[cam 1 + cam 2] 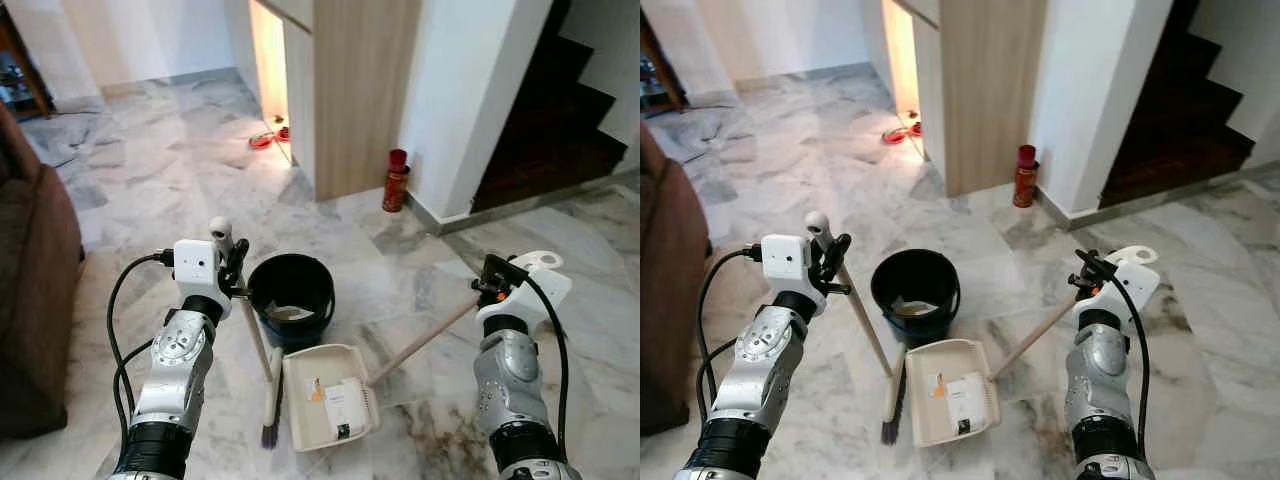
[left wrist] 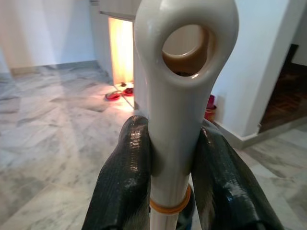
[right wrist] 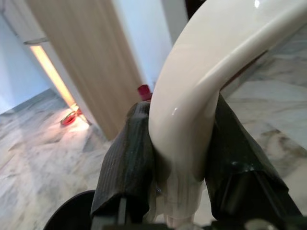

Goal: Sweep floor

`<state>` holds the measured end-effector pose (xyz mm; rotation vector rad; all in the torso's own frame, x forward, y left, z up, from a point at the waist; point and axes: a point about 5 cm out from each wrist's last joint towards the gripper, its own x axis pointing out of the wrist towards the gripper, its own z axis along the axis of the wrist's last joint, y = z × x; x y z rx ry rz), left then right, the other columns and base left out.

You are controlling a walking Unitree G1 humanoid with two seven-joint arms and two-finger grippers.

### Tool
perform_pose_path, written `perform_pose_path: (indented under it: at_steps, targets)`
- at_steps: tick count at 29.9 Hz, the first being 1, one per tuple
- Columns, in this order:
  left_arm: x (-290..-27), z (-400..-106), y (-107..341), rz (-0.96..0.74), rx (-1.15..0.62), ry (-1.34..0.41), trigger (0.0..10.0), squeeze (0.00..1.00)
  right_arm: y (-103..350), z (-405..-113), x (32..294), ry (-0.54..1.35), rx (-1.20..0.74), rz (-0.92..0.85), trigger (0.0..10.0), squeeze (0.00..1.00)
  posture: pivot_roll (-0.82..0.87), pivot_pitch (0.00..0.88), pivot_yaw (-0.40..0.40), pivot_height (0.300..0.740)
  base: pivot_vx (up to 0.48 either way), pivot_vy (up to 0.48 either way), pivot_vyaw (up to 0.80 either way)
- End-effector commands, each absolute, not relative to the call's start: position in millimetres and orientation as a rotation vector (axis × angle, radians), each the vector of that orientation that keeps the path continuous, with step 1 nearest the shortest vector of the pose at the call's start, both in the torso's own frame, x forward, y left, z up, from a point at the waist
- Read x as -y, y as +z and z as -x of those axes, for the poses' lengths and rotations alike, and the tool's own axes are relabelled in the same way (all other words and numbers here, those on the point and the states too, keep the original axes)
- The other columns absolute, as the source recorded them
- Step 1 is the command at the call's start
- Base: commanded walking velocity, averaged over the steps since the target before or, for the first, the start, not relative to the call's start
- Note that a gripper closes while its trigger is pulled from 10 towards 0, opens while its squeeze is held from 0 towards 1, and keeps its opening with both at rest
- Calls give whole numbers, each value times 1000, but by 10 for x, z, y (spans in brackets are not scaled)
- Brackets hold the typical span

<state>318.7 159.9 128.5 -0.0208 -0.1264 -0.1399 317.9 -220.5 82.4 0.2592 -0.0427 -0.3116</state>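
- Left gripper: both black fingers pressed against the cream top of the broom handle, just below its round hanging eye and above an orange ring on the shaft.
- Broom: the shaft slopes down from the left gripper to a dark bristle head resting on the marble floor, touching or just beside the dustpan's near-left edge; which, cannot be told.
- Right gripper: fingers clamped either side of the curved cream grip of the dustpan handle.
- Dustpan: a long pale pole runs down from the right gripper to a cream tray lying flat on the floor between the two arms; papers or cards, white with an orange patch, lie in the tray.
- Black bucket: stands directly beyond the dustpan tray, just beside the broom shaft; something pale lies at its bottom.
- Red canister: well beyond the bucket, upright at the foot of a wooden panel, next to a white wall.
- Red items: on the floor farther off, by a lit opening left of the panel; too small to identify.
- Dark stairs: beyond the right gripper, behind the white wall.
- Brown sofa: outboard of the left arm, well apart from the broom.
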Motion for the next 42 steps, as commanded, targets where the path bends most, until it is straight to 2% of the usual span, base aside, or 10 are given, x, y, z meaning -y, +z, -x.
perform_pose_path:
  at_steps: [1,18,24,34,42]
  targets:
    - [-1594,-3193,1385,24,165,-151,10000,0,900,-3233,2134,-294,75,-294,10000,0,19,0,35,740,0,330,0]
    - [-1595,-3193,1400,19,168,-164,10000,0,885,-3219,2130,-301,71,-305,10000,0,19,0,40,740,0,333,0]
    - [-1597,-3196,1401,18,166,-158,10000,0,883,-3222,2133,-301,67,-310,10000,0,21,0,36,740,0,334,-583]
    - [-1603,-3196,1403,19,167,-153,10000,0,902,-3229,2102,-290,75,-317,10000,0,23,0,31,740,0,332,-207]
    - [-1597,-3198,1396,29,166,-152,10000,0,907,-3226,2104,-286,75,-322,10000,0,22,0,30,740,0,90,0]
